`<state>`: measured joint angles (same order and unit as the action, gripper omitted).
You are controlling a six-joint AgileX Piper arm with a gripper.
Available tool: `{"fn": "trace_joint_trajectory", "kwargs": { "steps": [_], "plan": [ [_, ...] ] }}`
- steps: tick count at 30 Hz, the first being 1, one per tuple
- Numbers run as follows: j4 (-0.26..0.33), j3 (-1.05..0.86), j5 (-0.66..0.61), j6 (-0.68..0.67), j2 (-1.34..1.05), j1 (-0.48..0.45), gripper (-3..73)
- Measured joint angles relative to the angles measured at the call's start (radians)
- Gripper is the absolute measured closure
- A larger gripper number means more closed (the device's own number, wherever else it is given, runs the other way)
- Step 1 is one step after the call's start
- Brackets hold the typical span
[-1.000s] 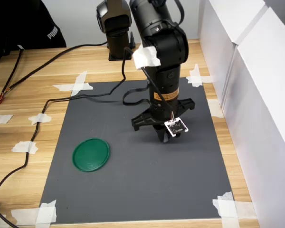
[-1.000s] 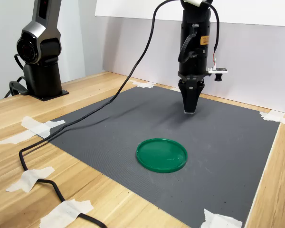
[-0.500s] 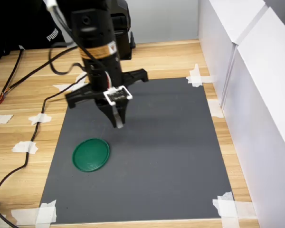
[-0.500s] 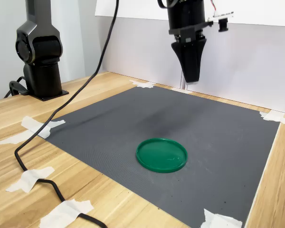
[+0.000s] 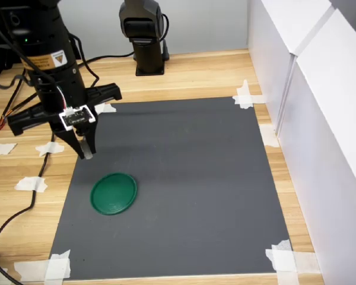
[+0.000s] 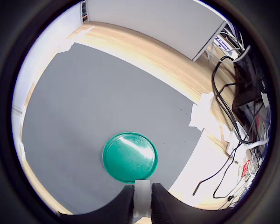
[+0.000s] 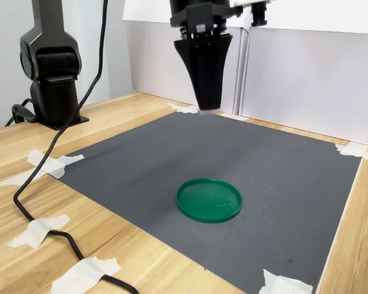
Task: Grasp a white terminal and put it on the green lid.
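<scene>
The gripper (image 6: 141,201) is pinched shut on the terminal (image 6: 142,195), a small white block showing between the fingertips in the wrist view. It hangs high over the mat (image 5: 184,196), not touching it. Half a second ago it was nearer the mat's middle; now it has swung toward the first exterior view's left, over the mat's edge just behind the lid (image 5: 113,193). In the second exterior view the fingers (image 7: 203,73) point straight down, well above the lid (image 7: 208,199), which lies where it was, flat on the mat.
</scene>
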<state>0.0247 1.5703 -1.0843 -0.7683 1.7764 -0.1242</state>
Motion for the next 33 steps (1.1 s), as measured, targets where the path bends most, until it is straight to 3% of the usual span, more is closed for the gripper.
{"fn": "trace_joint_trajectory", "kwargs": {
  "steps": [16,33],
  "plan": [
    [0.013,-0.244,0.270,-0.065,0.036,0.000,59.9],
    [0.010,-0.244,0.315,-0.032,0.121,0.002,59.8]
  ]
}}
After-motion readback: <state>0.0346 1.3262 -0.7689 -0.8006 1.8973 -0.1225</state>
